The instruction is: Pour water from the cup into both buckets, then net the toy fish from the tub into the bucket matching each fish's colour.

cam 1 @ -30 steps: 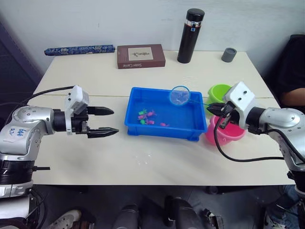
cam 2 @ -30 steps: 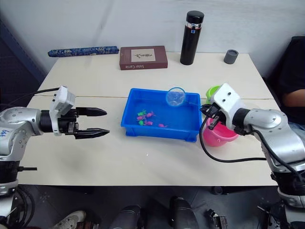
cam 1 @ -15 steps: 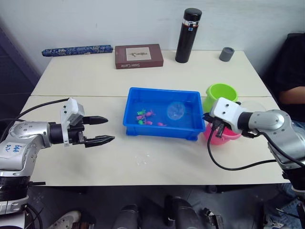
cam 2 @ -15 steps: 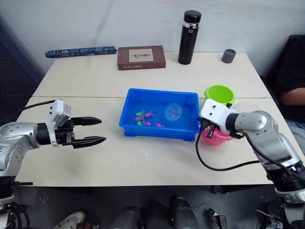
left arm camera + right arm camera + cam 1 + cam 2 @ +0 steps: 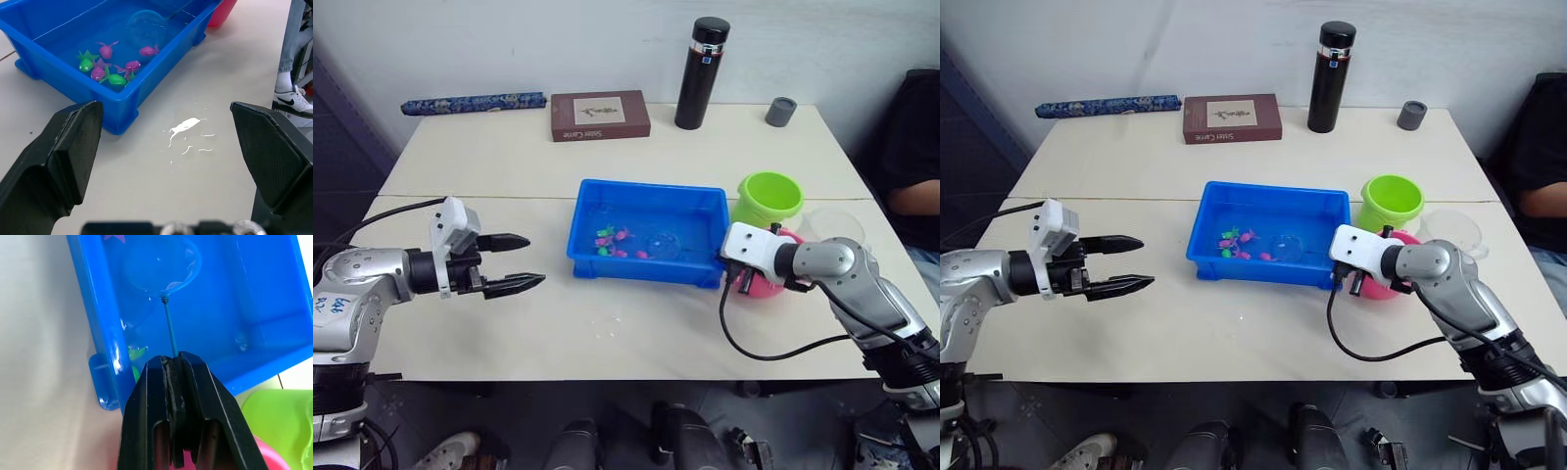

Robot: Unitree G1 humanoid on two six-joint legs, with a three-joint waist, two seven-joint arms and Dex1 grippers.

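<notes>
The right end effector (image 5: 172,363) is clamped tight on the thin dark handle of the net (image 5: 159,267). It sits just outside the tub's (image 5: 700,273) right wall, close to the pink bucket (image 5: 766,284). From there the handle runs straight away from the end effector, over the wall and into the tub. The round hoop lies low in the water at the far end of the handle.

The toy fish (image 5: 115,66) are bunched together in the tub, on the side nearer the counter's left edge. So the fish lie past the hoop, further along the same line as the handle. I think the net has to slide that way, toward the left edge of the counter, to get under one. The nearest fish look like pink ones, so the pink bucket would likely be the drop spot. The green bucket (image 5: 769,199) stands just behind the pink one, toward the back edge.

The left end effector (image 5: 517,261) hangs over the counter (image 5: 607,323) near its left edge, fingers apart and holding nothing. It points at the tub, but the right arm already has the net, so this job belongs to the right arm.
</notes>
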